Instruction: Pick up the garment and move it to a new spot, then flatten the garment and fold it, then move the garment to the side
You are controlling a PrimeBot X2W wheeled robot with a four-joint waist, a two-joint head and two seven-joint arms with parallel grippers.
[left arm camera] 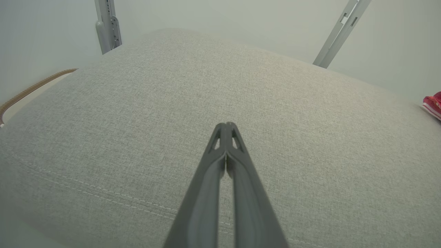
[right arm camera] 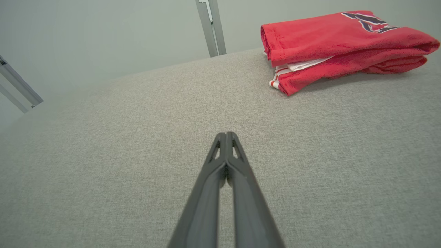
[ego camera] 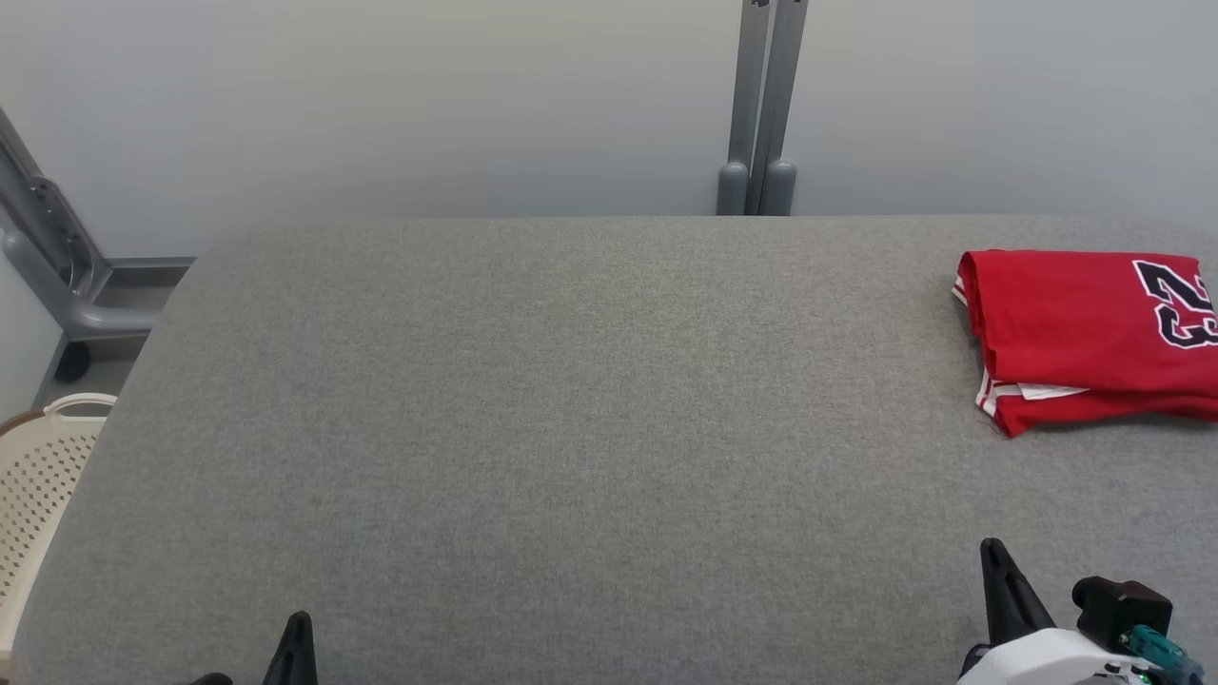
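Observation:
A red garment with dark numbers and white trim lies folded at the far right of the grey padded table. It also shows at the upper right in the right wrist view as the folded garment, and its edge peeks in at the right of the left wrist view. My right gripper rests low at the lower right, shut and empty, well short of the garment. My left gripper sits at the lower left, shut with nothing held.
A cream perforated basket stands off the table's left edge. Grey metal posts rise behind the table against the pale wall, and a slanted frame stands at the left. The table's middle is bare fabric.

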